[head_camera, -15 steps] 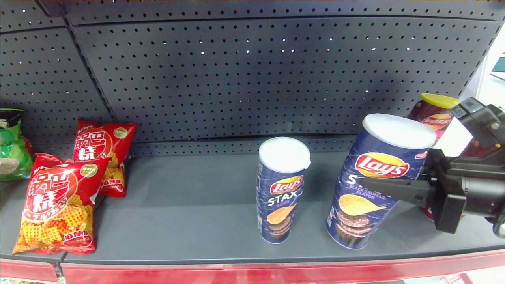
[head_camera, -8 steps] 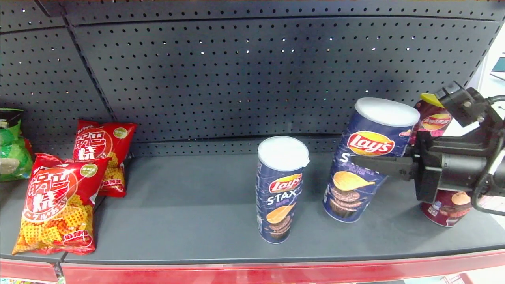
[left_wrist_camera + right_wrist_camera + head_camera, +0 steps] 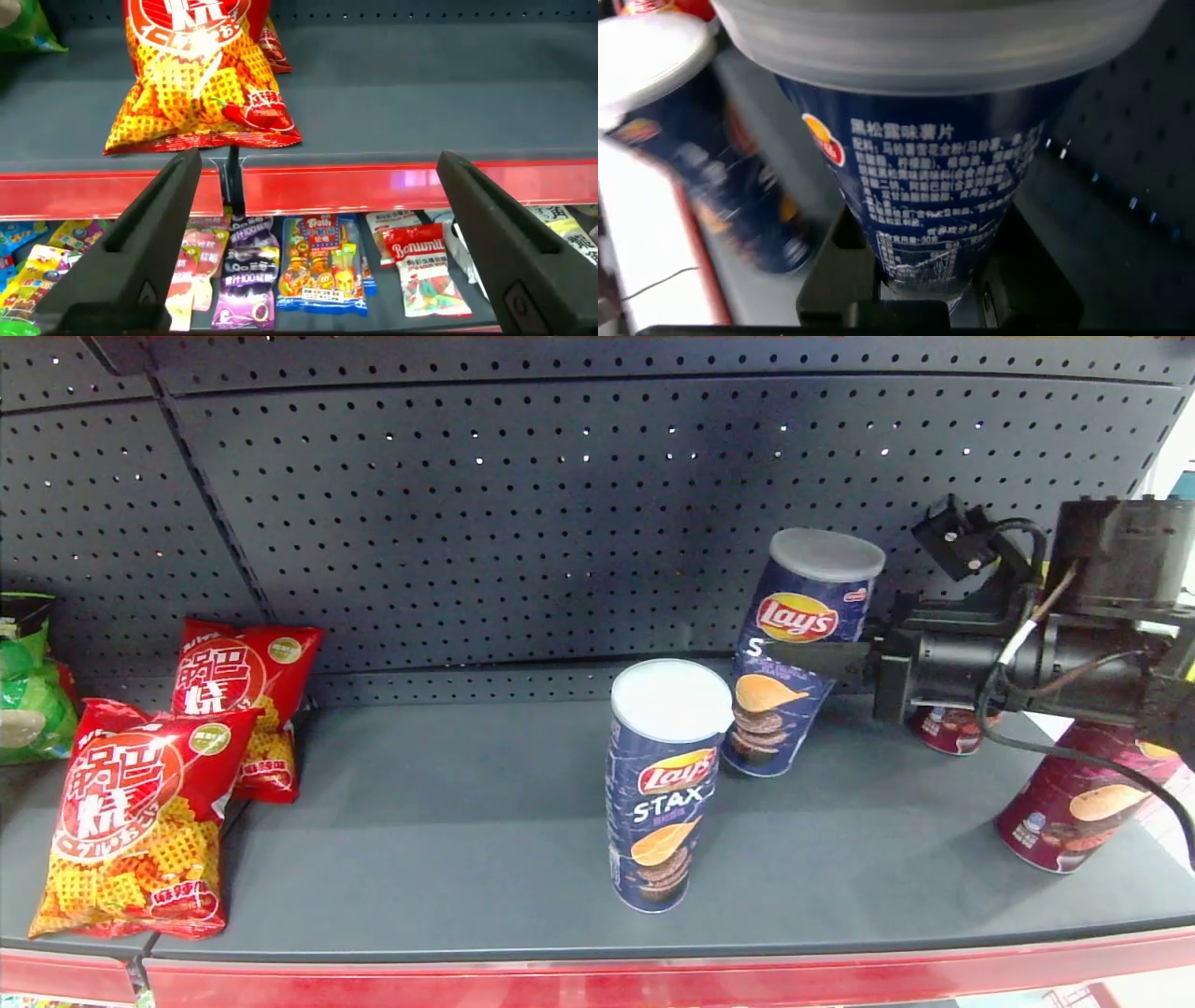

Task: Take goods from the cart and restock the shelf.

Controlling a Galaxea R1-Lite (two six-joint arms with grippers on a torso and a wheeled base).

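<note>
My right gripper is shut on a dark blue chip can with a white lid. It holds the can tilted, its base low over the grey shelf close to the pegboard back. The held can looms close in the right wrist view. A second blue can stands upright in front and to the left of it, also seen as the nearby can. My left gripper is open before the shelf's red front rail, below a red snack bag.
Two red snack bags and a green bag lie at the shelf's left. Dark red cans stand at the right. Candy packs fill the lower shelf. Bare shelf lies between the bags and the blue cans.
My right gripper carried the blue can from the shelf's front right leftward and back toward the pegboard, behind the standing can. The dark red cans it covered now show.
</note>
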